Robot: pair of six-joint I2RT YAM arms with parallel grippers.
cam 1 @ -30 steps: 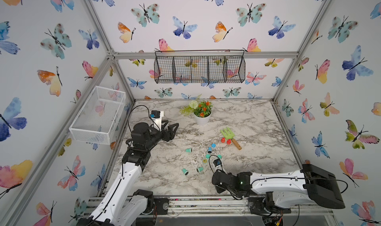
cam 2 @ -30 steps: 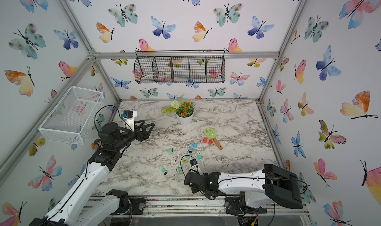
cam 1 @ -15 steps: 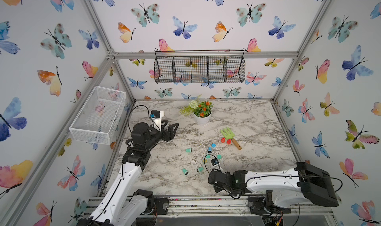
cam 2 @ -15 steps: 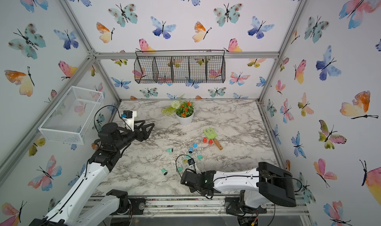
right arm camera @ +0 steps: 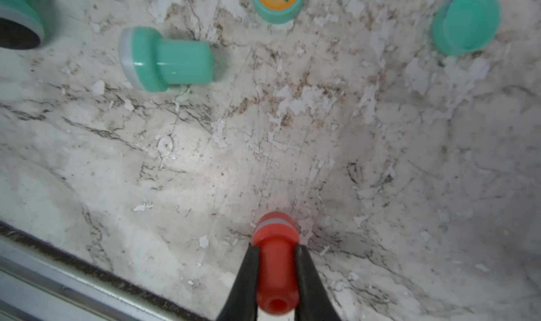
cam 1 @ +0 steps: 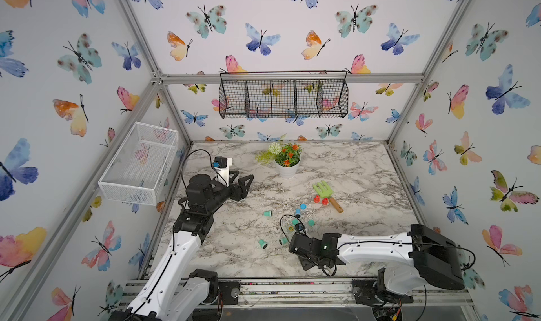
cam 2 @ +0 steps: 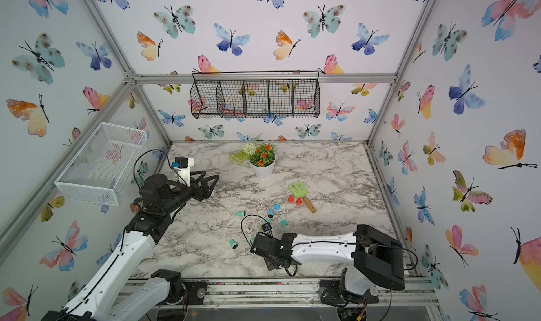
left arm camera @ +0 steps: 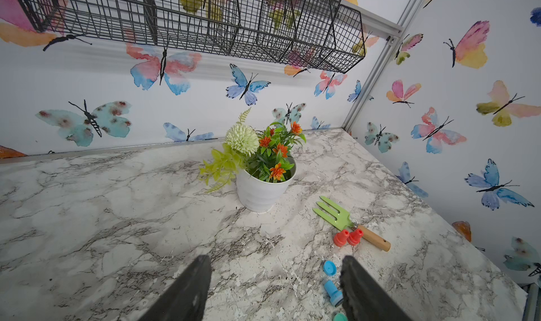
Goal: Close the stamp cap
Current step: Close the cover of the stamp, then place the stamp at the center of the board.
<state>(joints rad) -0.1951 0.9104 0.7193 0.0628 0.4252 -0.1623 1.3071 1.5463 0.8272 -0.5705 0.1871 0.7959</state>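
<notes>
My right gripper (right arm camera: 276,247) is shut on the neck of a red stamp (right arm camera: 276,264), whose wide end with a grey ring points down at the marble, close to the table's front edge. In both top views this gripper (cam 1: 304,264) (cam 2: 270,264) hangs low under its wrist and hides the red stamp. A loose teal cap (right arm camera: 465,21) lies beyond it, and a teal stamp (right arm camera: 167,60) lies on its side. My left gripper (left arm camera: 275,275) (cam 1: 243,184) stands open at the back left, holding nothing. A blue stamp (left arm camera: 333,290) and a blue cap (left arm camera: 330,267) lie on the table, well away from it.
Two red stamps (left arm camera: 341,238) (left arm camera: 355,237) stand by a green toy fork (left arm camera: 335,214). A white flower pot (cam 1: 287,167) stands at the back. More teal stamps (cam 1: 268,213) (cam 1: 262,243) lie mid-table. The metal front rail (right arm camera: 73,278) runs close to my right gripper.
My right arm has swung a little to the left along the table's front with the red stamp in its grip. The left arm has not moved.
</notes>
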